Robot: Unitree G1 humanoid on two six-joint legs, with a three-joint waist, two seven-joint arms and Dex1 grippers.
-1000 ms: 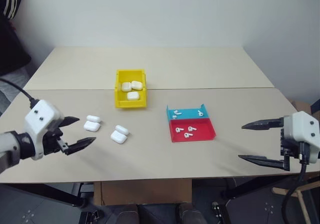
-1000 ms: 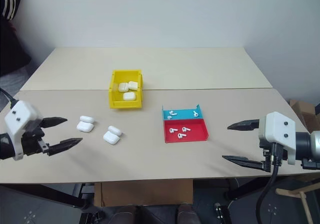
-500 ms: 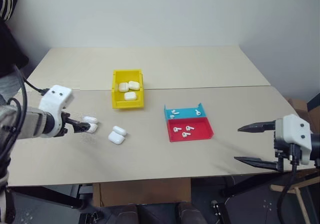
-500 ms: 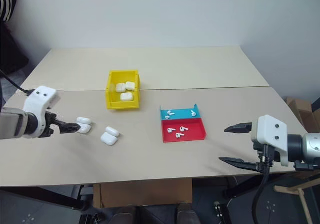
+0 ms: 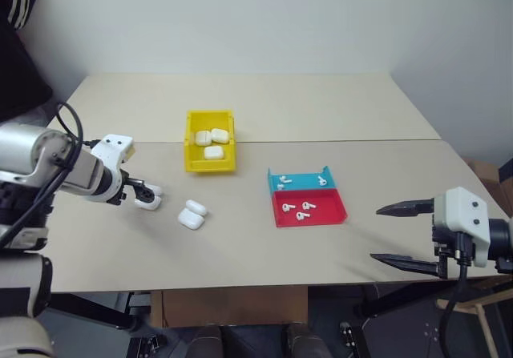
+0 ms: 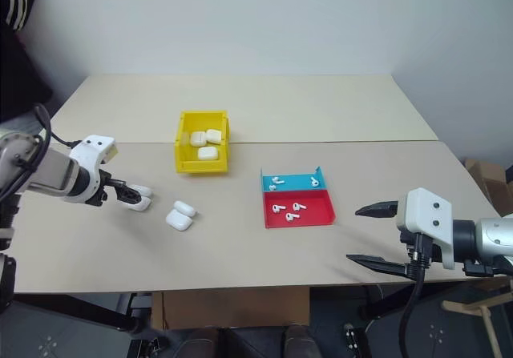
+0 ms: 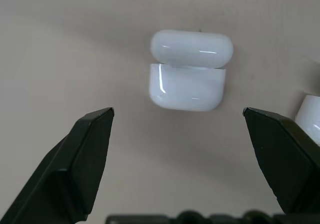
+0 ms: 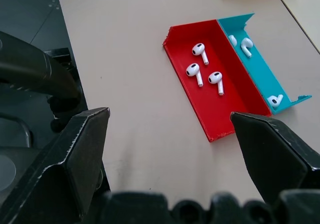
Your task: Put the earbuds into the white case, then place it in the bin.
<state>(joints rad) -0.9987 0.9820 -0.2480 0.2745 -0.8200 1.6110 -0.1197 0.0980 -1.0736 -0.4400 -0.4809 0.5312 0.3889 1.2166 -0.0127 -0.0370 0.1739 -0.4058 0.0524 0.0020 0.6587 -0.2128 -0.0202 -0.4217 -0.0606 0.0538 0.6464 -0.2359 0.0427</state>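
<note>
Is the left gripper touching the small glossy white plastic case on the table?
Apart. In the left wrist view, the white case lies between the open left gripper fingers with bare table on both sides.

Beige table (image 5: 337, 246) – yellow bin (image 5: 210, 163), white cases (image 5: 191, 215), red tray (image 5: 321, 214), blue tray (image 5: 300, 180)

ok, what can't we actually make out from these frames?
- Small glossy white case under the left end effector: lid seam shows in the left wrist view, but its inside is hidden, so earbuds in it or not can't be told.
- A second white case is cut off by that view's edge.
- Bright yellow plastic bin: its near wall hides part of its floor in the head views.
- Shallow blue tray: earbud count uncertain, too small.
</note>
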